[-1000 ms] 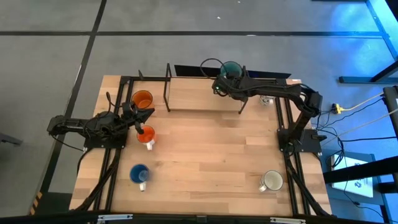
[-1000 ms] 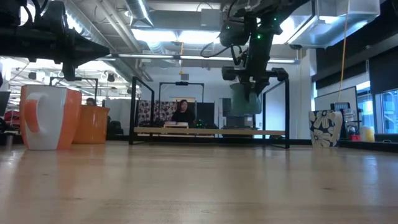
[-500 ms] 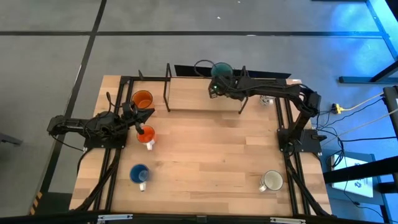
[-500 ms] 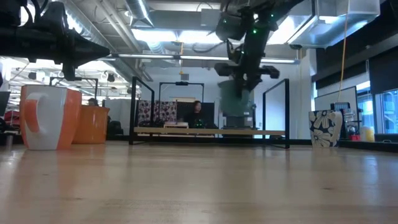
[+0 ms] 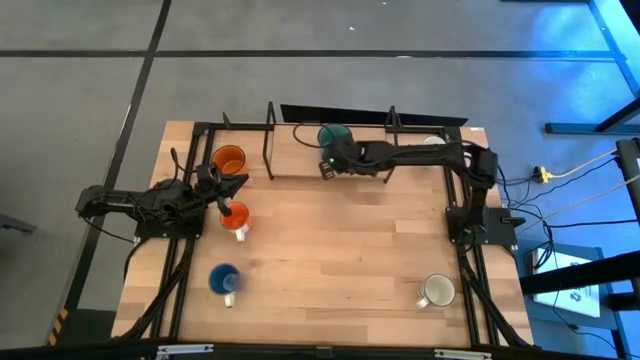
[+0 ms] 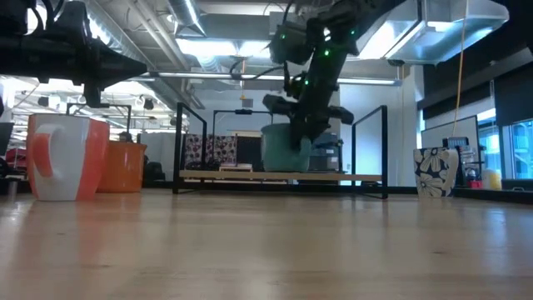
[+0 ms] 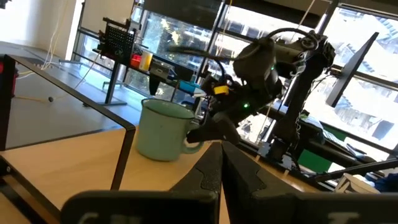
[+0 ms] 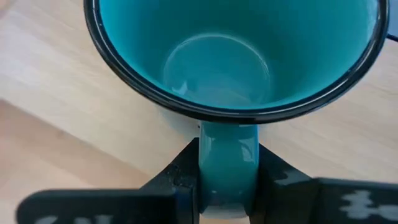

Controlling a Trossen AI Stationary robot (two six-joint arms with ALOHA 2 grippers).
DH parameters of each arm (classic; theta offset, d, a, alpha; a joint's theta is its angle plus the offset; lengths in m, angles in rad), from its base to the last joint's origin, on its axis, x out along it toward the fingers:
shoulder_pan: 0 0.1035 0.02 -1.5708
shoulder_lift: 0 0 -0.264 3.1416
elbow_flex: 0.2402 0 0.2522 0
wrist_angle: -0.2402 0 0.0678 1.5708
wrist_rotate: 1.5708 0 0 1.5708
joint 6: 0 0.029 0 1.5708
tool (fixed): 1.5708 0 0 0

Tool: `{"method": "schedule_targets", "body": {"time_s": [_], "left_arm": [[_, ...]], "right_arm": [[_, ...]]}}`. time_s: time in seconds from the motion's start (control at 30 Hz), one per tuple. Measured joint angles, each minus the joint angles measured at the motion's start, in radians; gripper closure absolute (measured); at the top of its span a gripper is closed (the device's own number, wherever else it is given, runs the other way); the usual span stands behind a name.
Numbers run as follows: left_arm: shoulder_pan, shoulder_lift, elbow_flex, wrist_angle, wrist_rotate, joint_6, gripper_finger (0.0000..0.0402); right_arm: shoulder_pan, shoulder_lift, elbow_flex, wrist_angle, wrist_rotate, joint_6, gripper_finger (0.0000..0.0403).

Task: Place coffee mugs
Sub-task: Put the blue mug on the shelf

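Teal mug (image 5: 333,136) hanging upright by handle, right end effector (image 5: 328,166) pinching it above tabletop (image 5: 340,250), inside rack (image 5: 270,140); left end effector (image 5: 232,196) pressing together beside orange mug (image 5: 238,219).

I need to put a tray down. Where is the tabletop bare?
Bare: the middle, between the small orange mug, the blue mug and the cream mug. Crowded: the far edge, where the right gripper holds the teal mug in the black rack.

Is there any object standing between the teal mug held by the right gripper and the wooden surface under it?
Nothing visible does. The right gripper grips the teal ceramic mug by its handle, and only bare wooden shelf shows beneath, between the black wire rack's posts.
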Motion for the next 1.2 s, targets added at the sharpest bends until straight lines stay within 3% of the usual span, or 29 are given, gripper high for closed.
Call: {"method": "schedule_targets", "body": {"time_s": [0.2,0.47,0.63,0.73,0.9,1.03,1.2], "left_arm": [[0.0,0.0,0.0,0.0,-0.004,-0.001,0.0399],[0.0,0.0,0.003,-0.003,0.017,0.002,0.0339],[0.0,0.005,0.084,-0.006,0.135,0.121,0.0315],[0.0,0.051,0.174,-0.048,0.124,0.183,0.0314],[0.001,0.24,0.338,-0.11,0.094,0.262,0.0313],[0.005,0.48,0.472,-0.15,0.094,0.26,0.0315],[0.061,0.803,0.672,-0.226,0.109,0.233,0.0318]], "right_arm": [[0.001,0.005,0.001,0.005,0.014,0.022,0.0335],[0.001,-0.002,0.002,0.004,-0.017,-0.007,0.0236],[0.016,-0.128,0.003,-0.033,-0.069,-0.118,0.0197],[0.051,-0.242,0.003,-0.086,-0.083,-0.225,0.0186],[0.133,-0.42,0.003,-0.142,-0.174,-0.467,0.0185],[0.174,-0.528,0.003,-0.17,-0.237,-0.529,0.0188],[0.212,-0.633,0.003,-0.214,-0.237,-0.601,0.0189]]}}
